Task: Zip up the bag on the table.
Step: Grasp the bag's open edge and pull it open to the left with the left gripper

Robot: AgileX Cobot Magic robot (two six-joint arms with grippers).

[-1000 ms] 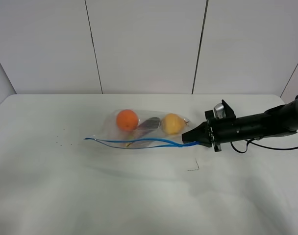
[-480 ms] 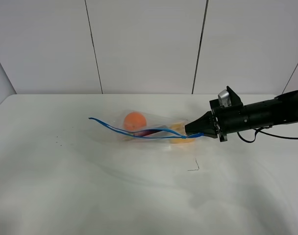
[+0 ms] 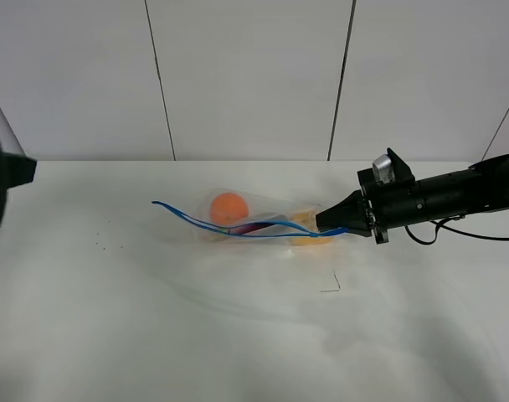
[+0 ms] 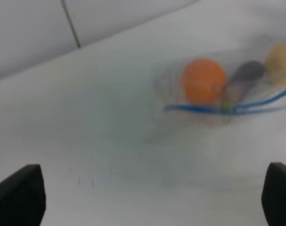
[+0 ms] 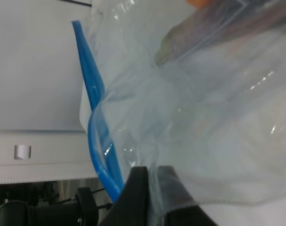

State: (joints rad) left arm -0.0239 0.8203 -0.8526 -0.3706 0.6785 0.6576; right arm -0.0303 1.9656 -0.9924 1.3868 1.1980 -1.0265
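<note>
High view: bag (image 3: 253,219) sits mid-worktop (image 3: 238,335), right tool (image 3: 323,226) pressed together on its right end, at the blue zipper (image 3: 238,234). Left wrist: left tool (image 4: 147,197) spread wide, bag well beyond it. Right wrist: right tool pinching clear plastic beside the zipper

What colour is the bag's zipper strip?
The zipper strip is bright blue; the right wrist view shows it best.

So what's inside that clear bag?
Inside the bag: an orange, a dark purple eggplant and a yellow fruit. Crumpled plastic and the blue zipper strip hide part of it.
</note>
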